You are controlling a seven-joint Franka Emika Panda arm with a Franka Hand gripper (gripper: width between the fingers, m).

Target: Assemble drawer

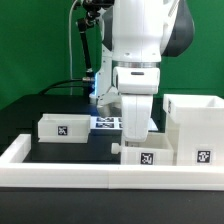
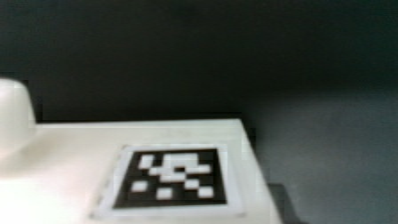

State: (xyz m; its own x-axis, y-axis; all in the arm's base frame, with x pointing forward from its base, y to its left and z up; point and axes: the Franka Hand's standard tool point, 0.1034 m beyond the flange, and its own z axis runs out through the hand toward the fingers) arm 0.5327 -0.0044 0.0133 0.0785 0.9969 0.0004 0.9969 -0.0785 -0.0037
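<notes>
The white drawer casing [image 1: 195, 128], a tall open box with a square marker, stands at the exterior view's right. One small white tray [image 1: 62, 127] lies at the left. A second small tray [image 1: 147, 157] with a marker lies just behind the border wall, next to the casing. My gripper [image 1: 134, 138] hangs straight down right over this second tray, at its near-left part. Its fingertips are hidden, so I cannot tell whether they hold anything. The wrist view shows, at its lower left, a blurred white surface [image 2: 71, 150] with a marker tag [image 2: 175, 180], very close.
The low white border wall [image 1: 90, 176] runs along the front and up the left side. The marker board [image 1: 106, 123] lies flat on the black table behind my gripper. Cables and a stand rise at the back.
</notes>
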